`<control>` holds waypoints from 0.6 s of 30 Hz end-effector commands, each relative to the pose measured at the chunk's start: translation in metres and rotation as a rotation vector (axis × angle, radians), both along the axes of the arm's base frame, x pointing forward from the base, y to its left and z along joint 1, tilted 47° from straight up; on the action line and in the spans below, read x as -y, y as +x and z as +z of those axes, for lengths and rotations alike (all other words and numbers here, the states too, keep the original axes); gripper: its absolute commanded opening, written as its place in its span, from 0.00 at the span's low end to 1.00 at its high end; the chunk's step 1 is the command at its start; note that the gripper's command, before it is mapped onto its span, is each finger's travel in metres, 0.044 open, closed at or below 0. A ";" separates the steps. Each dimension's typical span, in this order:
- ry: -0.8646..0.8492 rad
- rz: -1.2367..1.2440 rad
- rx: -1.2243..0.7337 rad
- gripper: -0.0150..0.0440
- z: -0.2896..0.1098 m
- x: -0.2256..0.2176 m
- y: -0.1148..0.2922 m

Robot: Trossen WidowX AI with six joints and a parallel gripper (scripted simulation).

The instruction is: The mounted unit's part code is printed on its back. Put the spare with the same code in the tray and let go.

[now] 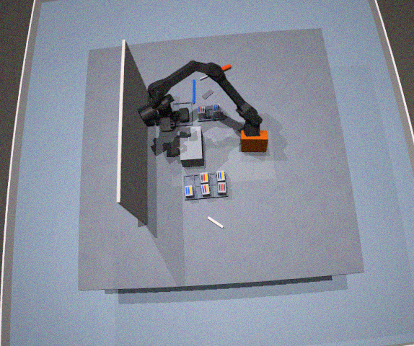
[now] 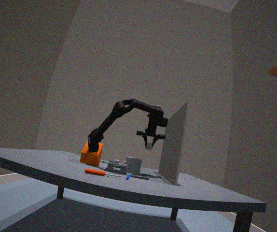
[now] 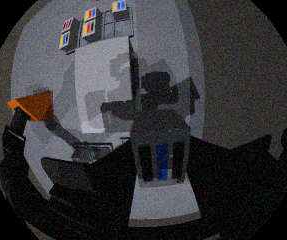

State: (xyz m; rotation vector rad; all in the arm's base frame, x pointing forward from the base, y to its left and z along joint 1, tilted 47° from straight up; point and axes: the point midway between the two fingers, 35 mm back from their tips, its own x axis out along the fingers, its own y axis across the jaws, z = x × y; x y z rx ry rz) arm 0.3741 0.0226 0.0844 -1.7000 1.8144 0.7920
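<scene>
Gripper (image 2: 150,146) is hanging high above the desk (image 1: 293,223), fingers partway shut and clamping a small spare part (image 3: 162,160) with blue stripes on its face; the wrist view is showing it pinched between the two fingers. In the top view the hand is sitting toward the far-left area of the desk, just beside the upright panel (image 1: 134,148), over the thin-framed tray (image 1: 191,112). The rack of remaining spares (image 1: 188,195) is lying nearer the desk centre, with one slot looking vacant. A grey mounted unit (image 1: 194,148) is standing between rack and tray.

Step in hand looks like carrying the spare to the tray. To do it well: be centring over the tray frame, lowering straight down, keeping the part level and off the panel and the neighbouring holder (image 1: 210,112), and releasing only once it is resting inside. Whether the stripes match the unit's back code, cannot tell from here.
</scene>
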 end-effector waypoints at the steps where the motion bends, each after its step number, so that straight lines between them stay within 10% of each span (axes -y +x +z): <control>1: -0.012 0.004 -0.001 0.25 0.026 0.026 -0.004; 18: -0.053 -0.008 -0.008 0.25 0.096 0.103 -0.036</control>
